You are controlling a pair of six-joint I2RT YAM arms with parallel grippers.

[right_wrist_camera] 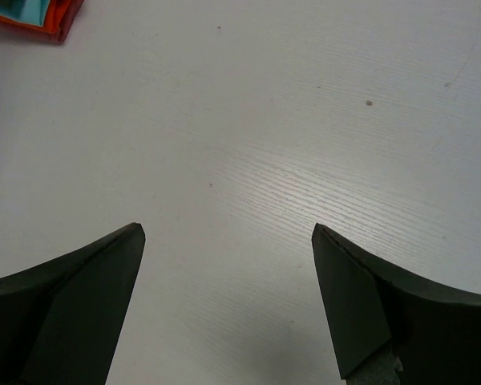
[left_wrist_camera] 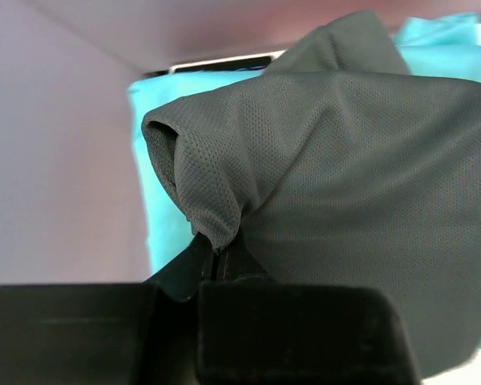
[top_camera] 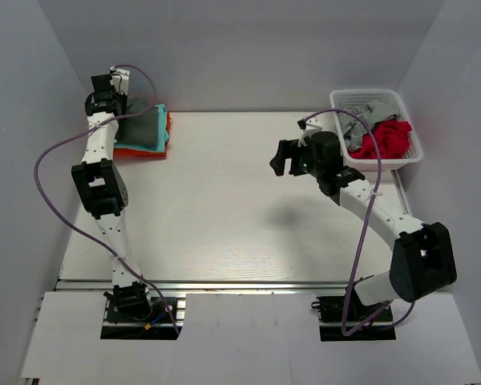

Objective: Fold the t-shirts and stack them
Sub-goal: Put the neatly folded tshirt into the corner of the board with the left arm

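My left jaws are clenched on a fold of the soft dark charcoal grey cloth t-shirt point(left_wrist_camera: 345, 184). It lies on top of a stack, over a teal cloth t-shirt point(left_wrist_camera: 156, 200) and an orange cloth t-shirt point(top_camera: 141, 154). The stack sits at the far left corner of the white desk point(top_camera: 224, 208), close to both walls. To its right the desk is open as far as my right jaws, which hang released, well apart from the stack. Farther right, a white plastic mesh basket point(top_camera: 345, 100) holds a crumpled red t-shirt point(top_camera: 389, 136) and a light grey t-shirt point(top_camera: 377, 108). Only my left wrist view shows the pinch. My right wrist view catches just the stack's corner.
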